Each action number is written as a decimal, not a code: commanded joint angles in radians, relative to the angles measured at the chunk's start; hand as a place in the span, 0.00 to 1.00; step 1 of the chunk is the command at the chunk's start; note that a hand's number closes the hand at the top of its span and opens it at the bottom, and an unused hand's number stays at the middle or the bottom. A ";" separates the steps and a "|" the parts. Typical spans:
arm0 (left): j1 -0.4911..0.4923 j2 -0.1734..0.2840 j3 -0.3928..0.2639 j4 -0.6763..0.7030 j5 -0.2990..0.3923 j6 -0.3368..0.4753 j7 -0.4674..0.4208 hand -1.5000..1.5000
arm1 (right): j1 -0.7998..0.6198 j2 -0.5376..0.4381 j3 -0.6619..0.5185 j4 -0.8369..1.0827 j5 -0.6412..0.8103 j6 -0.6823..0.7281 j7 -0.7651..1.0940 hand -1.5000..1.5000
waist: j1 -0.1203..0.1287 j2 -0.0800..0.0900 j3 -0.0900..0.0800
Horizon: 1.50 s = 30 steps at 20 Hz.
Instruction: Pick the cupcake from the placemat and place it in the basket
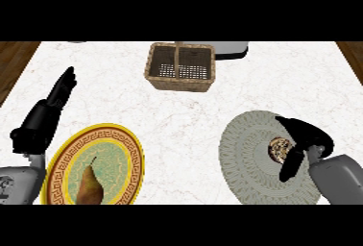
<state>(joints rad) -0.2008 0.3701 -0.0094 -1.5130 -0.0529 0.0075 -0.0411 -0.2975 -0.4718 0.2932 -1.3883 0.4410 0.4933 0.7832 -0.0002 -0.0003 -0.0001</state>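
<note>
Down at the lower right of the frame sat the round grey placemat (pixel 248 158), flat on the white marbled surface (pixel 184 115), and on its right half sat the cupcake (pixel 279 149), seen from above as a small brown round with a pale speckled top. The right robot hand (pixel 303 144) was right there at it, coming in from the lower right edge on its grey forearm: one black digit arched over the far side of the cupcake, another ran down past its near side, so the cupcake sat in the gap between them. The digits curved around it but were not closed on it, and whether they touched it could not be told. The cupcake was on the mat, not lifted.

Up at the top centre stood the woven basket (pixel 180 81), square, with a handle across the top and a mesh floor showing inside. It was well apart from the placemat. Just behind it, at the top edge, a grey and white appliance (pixel 230 49) peeked into view.

Over on the left, the left robot hand (pixel 56 98) rested with straight fingers pointing toward the upper right, holding nothing. Just beside it, at the lower left, lay a yellow and red patterned plate (pixel 117 144) with a brown pear (pixel 89 185) on it, stem pointing up the frame.
</note>
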 commanded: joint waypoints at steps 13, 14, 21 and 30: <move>-0.068 -0.040 0.092 0.033 -0.032 -0.084 0.015 0.50 | -0.005 0.113 -0.116 0.200 0.160 -0.028 -0.160 1.00 | 0.001 0.002 0.000; 0.047 -0.083 0.040 -0.070 -0.063 -0.054 0.033 0.50 | 0.028 0.131 -0.126 0.131 0.140 -0.021 -0.100 1.00 | 0.002 0.000 0.000; 0.026 -0.050 0.089 -0.032 -0.060 -0.088 -0.009 0.50 | 0.022 0.135 -0.051 0.170 0.259 -0.068 -0.226 1.00 | 0.004 0.001 0.000; -0.033 -0.077 0.057 -0.052 -0.057 -0.096 0.038 0.50 | -0.351 -0.177 -0.138 0.464 0.335 -0.069 -0.647 1.00 | 0.056 0.017 0.003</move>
<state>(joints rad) -0.2199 0.2904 0.0458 -1.5618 -0.1214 -0.0739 -0.0058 -0.5212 -0.5497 0.1671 -1.0367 0.7397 0.4354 0.2944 0.0344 0.0072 -0.0026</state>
